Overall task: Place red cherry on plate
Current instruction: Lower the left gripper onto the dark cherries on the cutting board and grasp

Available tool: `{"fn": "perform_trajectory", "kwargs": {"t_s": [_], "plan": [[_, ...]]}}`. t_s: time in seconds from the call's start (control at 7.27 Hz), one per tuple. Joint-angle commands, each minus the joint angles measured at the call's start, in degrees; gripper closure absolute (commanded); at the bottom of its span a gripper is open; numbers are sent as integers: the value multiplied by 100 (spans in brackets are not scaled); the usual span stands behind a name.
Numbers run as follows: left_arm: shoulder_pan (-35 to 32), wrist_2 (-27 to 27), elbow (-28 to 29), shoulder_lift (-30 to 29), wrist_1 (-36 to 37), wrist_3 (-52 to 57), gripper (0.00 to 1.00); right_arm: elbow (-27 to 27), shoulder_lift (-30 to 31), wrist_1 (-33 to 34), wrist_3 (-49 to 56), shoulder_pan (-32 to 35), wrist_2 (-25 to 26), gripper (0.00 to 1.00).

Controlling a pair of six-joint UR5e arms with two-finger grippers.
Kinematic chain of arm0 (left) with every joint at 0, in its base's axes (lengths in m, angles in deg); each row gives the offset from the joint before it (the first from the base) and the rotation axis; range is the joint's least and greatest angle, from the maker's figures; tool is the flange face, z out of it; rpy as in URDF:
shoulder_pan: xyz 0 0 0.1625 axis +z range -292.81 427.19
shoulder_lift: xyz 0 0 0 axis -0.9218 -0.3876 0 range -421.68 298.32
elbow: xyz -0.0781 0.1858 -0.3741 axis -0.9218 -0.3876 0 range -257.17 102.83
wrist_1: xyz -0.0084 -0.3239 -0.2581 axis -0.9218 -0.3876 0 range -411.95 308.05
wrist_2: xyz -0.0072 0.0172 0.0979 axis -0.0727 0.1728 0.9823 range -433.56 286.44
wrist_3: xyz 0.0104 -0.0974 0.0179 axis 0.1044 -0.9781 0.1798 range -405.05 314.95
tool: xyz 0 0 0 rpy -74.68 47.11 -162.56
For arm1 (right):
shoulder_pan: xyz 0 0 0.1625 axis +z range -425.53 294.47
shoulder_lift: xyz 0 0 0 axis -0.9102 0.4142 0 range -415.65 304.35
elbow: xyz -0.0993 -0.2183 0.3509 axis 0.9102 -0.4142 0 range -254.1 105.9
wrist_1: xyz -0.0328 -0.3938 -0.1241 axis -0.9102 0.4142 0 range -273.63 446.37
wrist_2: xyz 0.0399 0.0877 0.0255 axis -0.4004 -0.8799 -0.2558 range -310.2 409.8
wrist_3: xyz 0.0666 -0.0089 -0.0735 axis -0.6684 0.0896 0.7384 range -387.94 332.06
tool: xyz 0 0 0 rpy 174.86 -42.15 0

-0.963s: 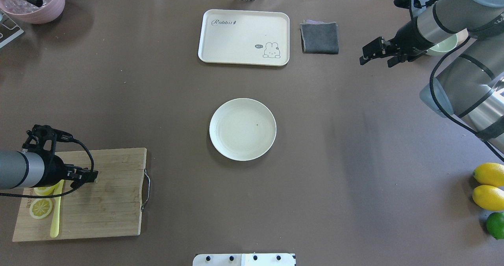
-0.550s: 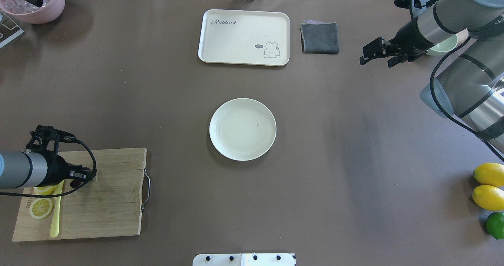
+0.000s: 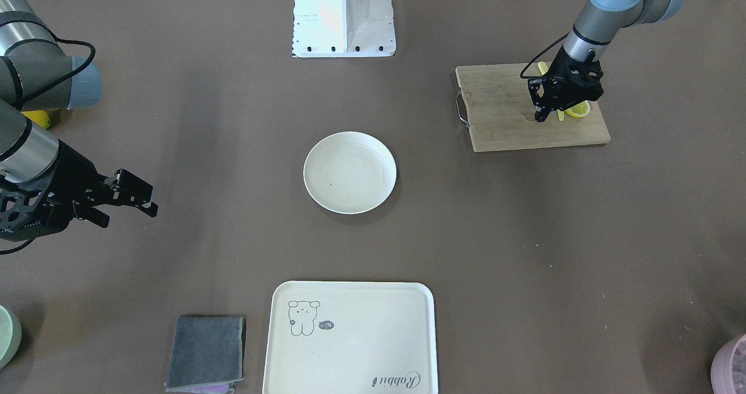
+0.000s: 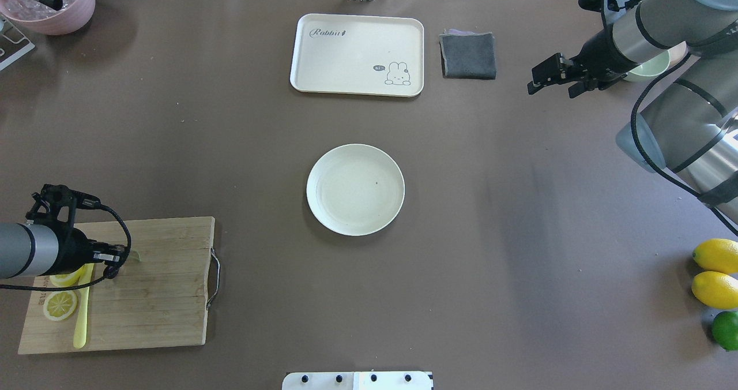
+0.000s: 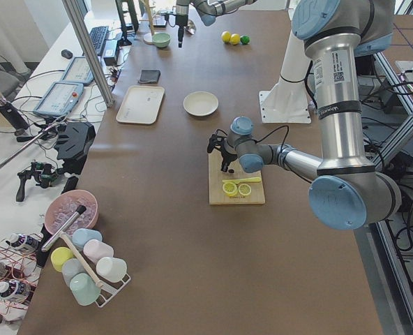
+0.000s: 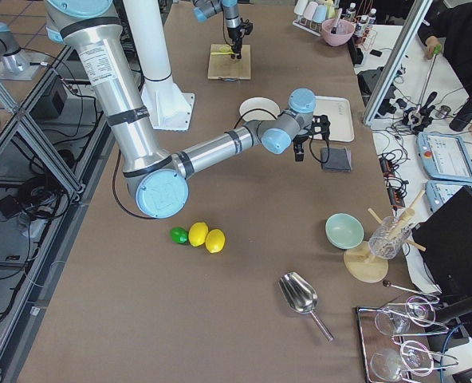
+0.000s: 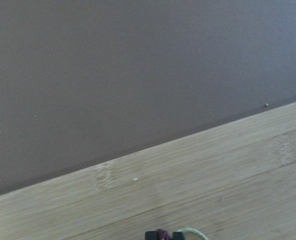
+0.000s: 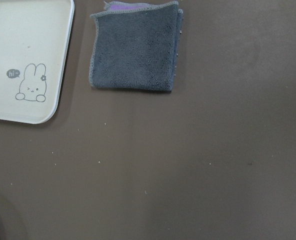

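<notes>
In the left wrist view the red cherry (image 7: 161, 233) shows as a dark maroon bit pinched between my left gripper's (image 7: 161, 236) fingertips, with its pale green stem (image 7: 195, 232) curling off to the right. My left gripper (image 4: 115, 260) is shut on it, low over the wooden cutting board (image 4: 161, 297) at the near left of the table. The cherry stem (image 3: 528, 118) pokes out beside the left gripper (image 3: 539, 114). The round cream plate (image 4: 355, 189) sits bare at the table's middle, far to the right of that gripper. My right gripper (image 4: 550, 87) hangs open at the far right.
Lemon slices (image 4: 60, 304) and a yellow knife (image 4: 81, 321) lie on the board's left part. The rabbit tray (image 4: 357, 54) and a grey cloth (image 4: 468, 55) are at the back. Two lemons (image 4: 715, 272) and a lime (image 4: 725, 330) sit at the right edge, a pink bowl (image 4: 49, 3) at the back left.
My left gripper has closed over the board, and the green stem now shows beside its fingertips. The right arm has barely moved.
</notes>
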Motion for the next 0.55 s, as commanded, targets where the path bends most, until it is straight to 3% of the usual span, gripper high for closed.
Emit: {"fn": "perform_trajectory", "kwargs": {"t_s": [0.0,0.28,0.41], "plan": [[-178,-55,-380,127,1,-7,100,3,2,0,-1,3,-8,1],[-1010,-973,-515,-134,54,-6,100,11,46,-9,-1,12,-17,1],[-1215,-1187,-463,-441,72,-15,100,11,55,-9,-1,12,-17,1]]}}
